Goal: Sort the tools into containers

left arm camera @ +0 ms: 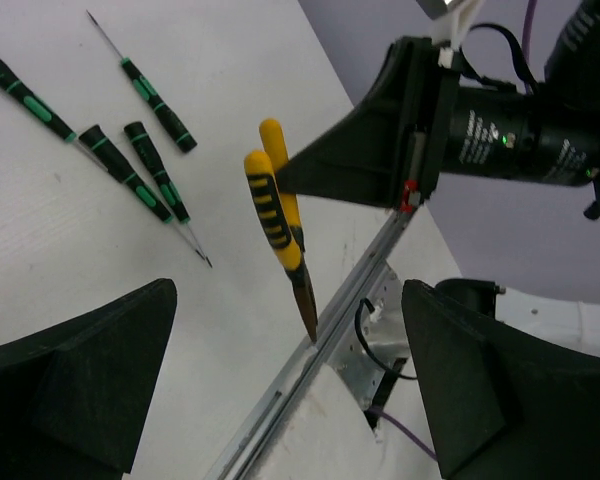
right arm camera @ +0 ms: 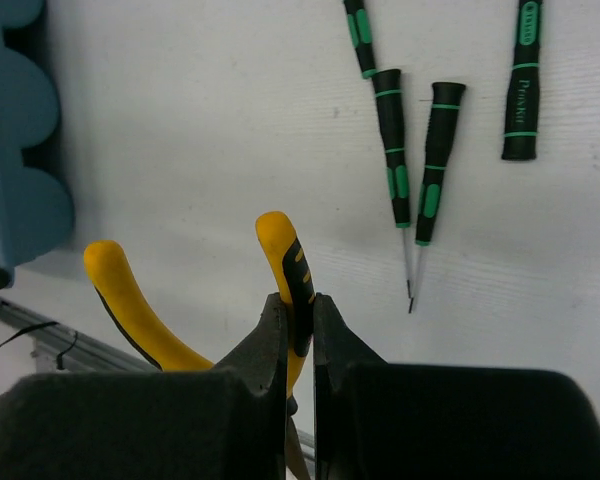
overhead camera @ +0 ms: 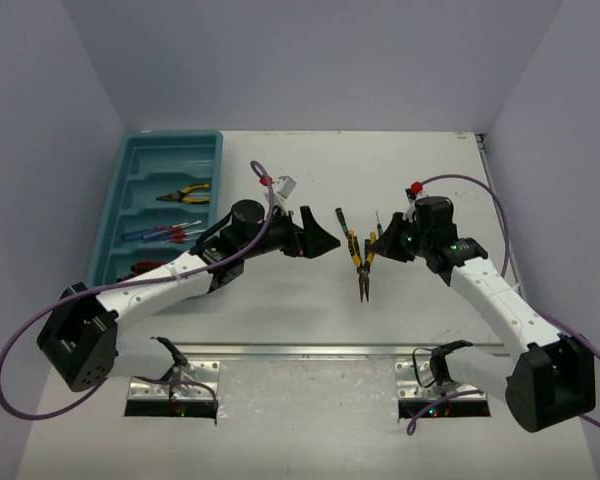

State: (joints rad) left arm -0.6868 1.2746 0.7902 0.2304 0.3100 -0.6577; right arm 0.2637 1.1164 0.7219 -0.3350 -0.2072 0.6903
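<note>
While my right jaws are clenched on one handle of a pair of yellow-handled pliers [right arm camera: 280,250], the other handle curves free just to the left of them in the right wrist view. In the overhead view these pliers sit at mid-frame, between my two arms, with the nose pointing toward the bottom of the frame; whether the nose touches the worktop [overhead camera: 310,160] I cannot tell. My left jaws are released and spread wide, one in each lower corner of the left wrist view, with nothing between them. They face the held pliers from the left and stay apart from them.

Four thin green-and-black screwdrivers [right arm camera: 435,160] lie flat on the worktop, at the upper right of the right wrist view.

At the upper left of the overhead view lies the teal tray [overhead camera: 120,180]. Its second compartment from the top holds another pair of yellow pliers [overhead camera: 185,193], the third holds blue-handled screwdrivers [overhead camera: 165,233] with red tips, and the lowest holds red-handled tools [overhead camera: 145,267], partly hidden by my left arm.
</note>
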